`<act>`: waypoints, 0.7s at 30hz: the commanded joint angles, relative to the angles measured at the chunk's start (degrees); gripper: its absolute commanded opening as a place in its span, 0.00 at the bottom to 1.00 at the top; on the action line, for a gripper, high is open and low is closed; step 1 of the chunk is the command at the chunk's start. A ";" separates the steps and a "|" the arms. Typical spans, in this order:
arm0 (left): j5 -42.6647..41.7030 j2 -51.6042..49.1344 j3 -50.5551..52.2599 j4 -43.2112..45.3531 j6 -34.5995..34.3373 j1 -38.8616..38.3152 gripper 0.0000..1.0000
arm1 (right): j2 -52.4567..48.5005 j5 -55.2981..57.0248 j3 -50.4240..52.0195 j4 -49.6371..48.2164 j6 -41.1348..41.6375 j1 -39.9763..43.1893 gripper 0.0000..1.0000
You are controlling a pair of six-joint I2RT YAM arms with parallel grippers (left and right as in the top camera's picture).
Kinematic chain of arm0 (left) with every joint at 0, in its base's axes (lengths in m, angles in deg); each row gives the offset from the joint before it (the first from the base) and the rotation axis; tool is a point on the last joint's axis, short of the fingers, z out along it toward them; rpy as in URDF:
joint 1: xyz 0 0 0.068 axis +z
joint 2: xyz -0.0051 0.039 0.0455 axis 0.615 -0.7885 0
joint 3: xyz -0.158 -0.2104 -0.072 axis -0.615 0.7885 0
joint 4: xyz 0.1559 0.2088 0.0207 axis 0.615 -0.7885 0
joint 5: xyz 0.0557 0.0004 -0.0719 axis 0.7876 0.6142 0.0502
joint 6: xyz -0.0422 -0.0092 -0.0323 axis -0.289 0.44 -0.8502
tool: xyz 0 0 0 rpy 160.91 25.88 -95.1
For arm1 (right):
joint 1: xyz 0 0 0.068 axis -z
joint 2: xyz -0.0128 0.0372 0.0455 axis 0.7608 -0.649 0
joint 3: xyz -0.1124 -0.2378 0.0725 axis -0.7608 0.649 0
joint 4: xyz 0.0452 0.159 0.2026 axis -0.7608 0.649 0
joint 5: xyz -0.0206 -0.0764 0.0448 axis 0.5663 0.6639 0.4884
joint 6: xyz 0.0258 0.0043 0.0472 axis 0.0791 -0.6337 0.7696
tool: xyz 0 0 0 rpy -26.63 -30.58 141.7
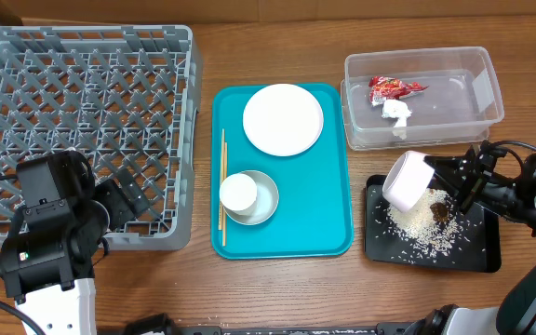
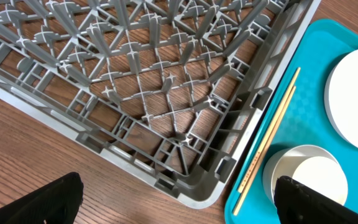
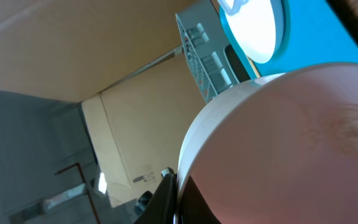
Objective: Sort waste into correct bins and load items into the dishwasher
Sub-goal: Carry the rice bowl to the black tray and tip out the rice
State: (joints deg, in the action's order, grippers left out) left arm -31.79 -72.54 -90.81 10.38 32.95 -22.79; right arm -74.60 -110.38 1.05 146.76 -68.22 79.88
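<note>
My right gripper [image 1: 440,177] is shut on the rim of a white bowl [image 1: 408,180] and holds it tipped on its side above the black tray [image 1: 477,251], where rice grains [image 1: 424,226] and a dark brown scrap [image 1: 440,213] lie. The bowl fills the lower right of the right wrist view [image 3: 291,143]. The clear tub [image 1: 477,79] holds the red wrapper [image 1: 394,87] and white tissue [image 1: 397,113]. On the teal tray sit the white plate [image 1: 283,118], a white cup in a bowl [image 1: 247,196] and chopsticks [image 1: 222,186]. My left gripper [image 2: 179,199] is open and empty by the grey rack's [image 1: 26,56] front right corner.
The teal serving tray [image 1: 333,233] lies in the middle between rack and bins. The rack's corner [image 2: 191,193] is just ahead of the left fingers, with the chopsticks [image 2: 269,134] and cup [image 2: 319,180] to the right. Bare wooden table runs along the front.
</note>
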 commanded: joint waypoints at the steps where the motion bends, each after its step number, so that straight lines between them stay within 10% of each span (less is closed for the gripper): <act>1: 0.31 -0.20 -0.76 0.22 0.87 0.42 1.00 | 0.85 -2.10 0.26 1.36 0.15 0.26 0.04; 21: 0.33 -0.20 -0.76 0.24 0.87 0.42 1.00 | 0.85 2.58 0.24 1.40 0.15 0.26 0.04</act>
State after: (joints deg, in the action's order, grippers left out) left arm -31.81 -72.54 -90.81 10.38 32.95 -22.79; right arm -74.60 -112.22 1.05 148.99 -68.09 79.88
